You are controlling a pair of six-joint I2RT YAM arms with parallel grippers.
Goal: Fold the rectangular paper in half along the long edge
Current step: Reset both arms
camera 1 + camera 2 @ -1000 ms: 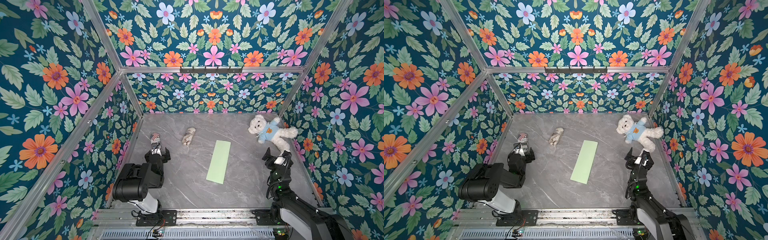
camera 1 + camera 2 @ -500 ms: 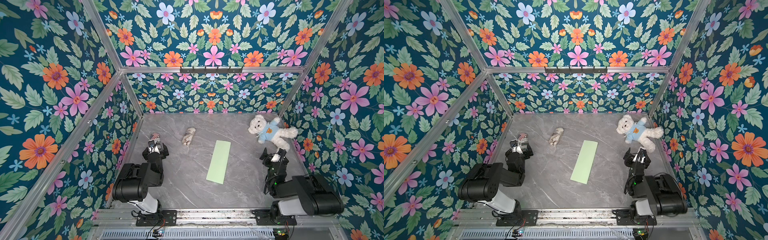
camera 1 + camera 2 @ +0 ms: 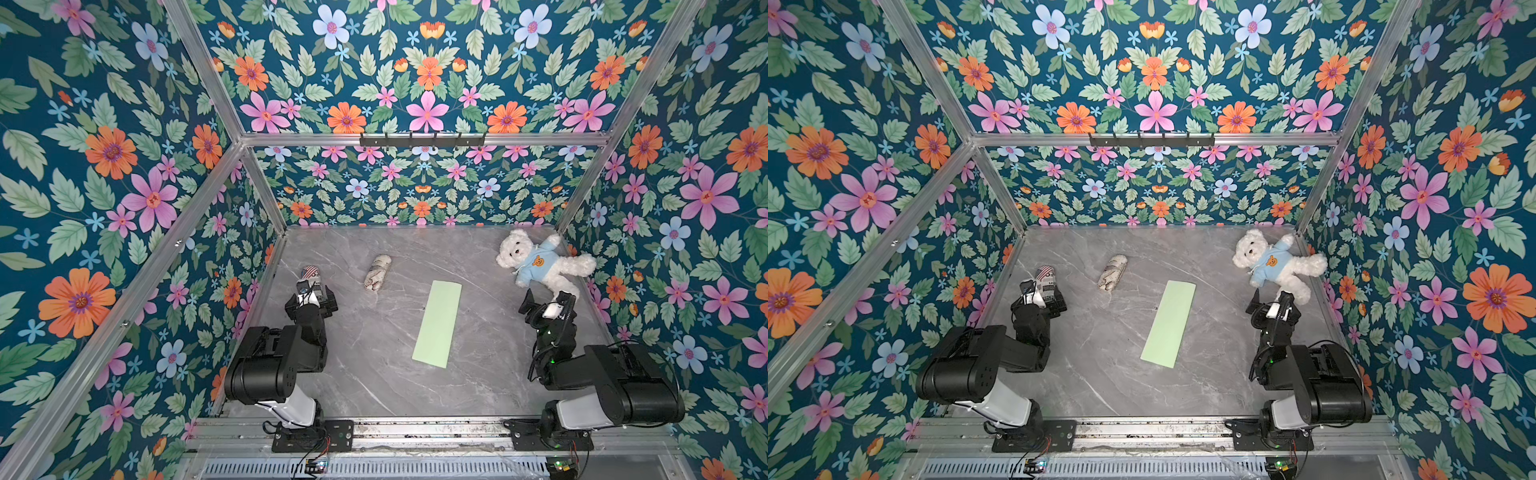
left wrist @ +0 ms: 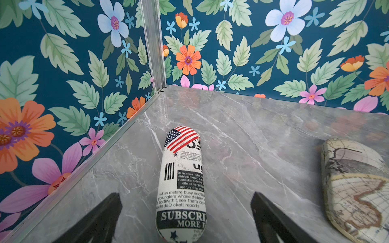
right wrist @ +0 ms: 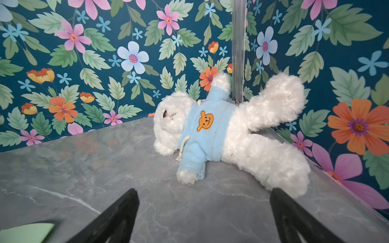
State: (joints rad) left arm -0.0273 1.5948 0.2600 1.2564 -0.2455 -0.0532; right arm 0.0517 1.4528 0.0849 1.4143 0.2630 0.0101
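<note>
Status: rectangular paper (image 3: 437, 324) lies flat on table (image 3: 374, 365), a narrow strip (fold looks done). Left pincer (image 3: 313, 293) and right pincer (image 3: 546, 300) both apart, empty, well clear.

A grey marbled tabletop (image 3: 374, 374) is seen in both top views. The pale green rectangular paper (image 3: 437, 324) is laid flat near its middle. A white teddy bear (image 3: 540, 264) is sprawled in the far right corner. A newsprint roll (image 3: 311, 279) is laid by the left edge, and a map-print roll (image 3: 377, 272) near it, apart.
</note>
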